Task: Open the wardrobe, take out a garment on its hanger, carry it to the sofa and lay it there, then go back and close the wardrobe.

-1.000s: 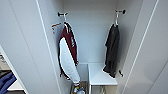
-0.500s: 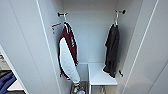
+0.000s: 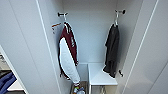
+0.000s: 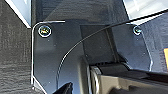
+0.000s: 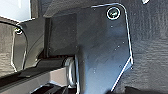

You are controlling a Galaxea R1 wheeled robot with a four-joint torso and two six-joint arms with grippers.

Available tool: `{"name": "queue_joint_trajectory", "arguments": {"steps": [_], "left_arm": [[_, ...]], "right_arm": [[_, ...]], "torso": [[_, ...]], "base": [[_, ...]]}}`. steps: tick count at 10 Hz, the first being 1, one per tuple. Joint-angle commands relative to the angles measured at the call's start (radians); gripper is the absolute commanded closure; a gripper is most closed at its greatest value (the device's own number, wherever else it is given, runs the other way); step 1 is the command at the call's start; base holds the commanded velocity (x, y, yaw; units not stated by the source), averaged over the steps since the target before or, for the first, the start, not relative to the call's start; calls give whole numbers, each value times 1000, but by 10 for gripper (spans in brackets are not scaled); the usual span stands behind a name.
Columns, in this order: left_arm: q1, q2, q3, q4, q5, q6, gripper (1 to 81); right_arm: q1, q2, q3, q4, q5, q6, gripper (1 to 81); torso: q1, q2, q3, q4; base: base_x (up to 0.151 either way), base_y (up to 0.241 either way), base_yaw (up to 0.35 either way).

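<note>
You face the wardrobe [image 3: 90, 37], doors open. The garment [image 3: 112, 51] hangs long axis vertical at 2 o'clock, on its hanger [image 3: 116, 19] hooked over a peg. At 10 o'clock hangs a dark red garment [image 3: 68, 58]; its lettering is unreadable. Both grippers are open.

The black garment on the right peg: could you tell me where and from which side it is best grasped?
Probably the hanger just under its hook, approached from the open front: the black garment hangs limp beside the wardrobe side wall, so fabric alone would slip.
</note>
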Motion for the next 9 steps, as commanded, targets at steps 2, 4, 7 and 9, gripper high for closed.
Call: {"name": "queue_joint_trajectory", "arguments": {"steps": [2, 4, 7, 9], "left_arm": [[-38, 4, -1, 24, 49, 6, 10], [-38, 4, 2, 39, 51, 6, 10], [-37, 6, 4, 50, 66, 6, 10], [-37, 6, 4, 50, 66, 7, 10]], "right_arm": [[38, 7, 1, -7, -53, 3, 10], [38, 11, 6, -7, -53, 3, 10], [39, 14, 7, -7, -53, 3, 10], [38, 18, 7, -7, -53, 4, 10]], "torso": [[0, 0, 0, 0], [0, 0, 0, 0], [0, 0, 0, 0], [0, 0, 0, 0]], "base": [[0, 0, 0], [0, 0, 0], [0, 0, 0], [71, 0, 0]]}}
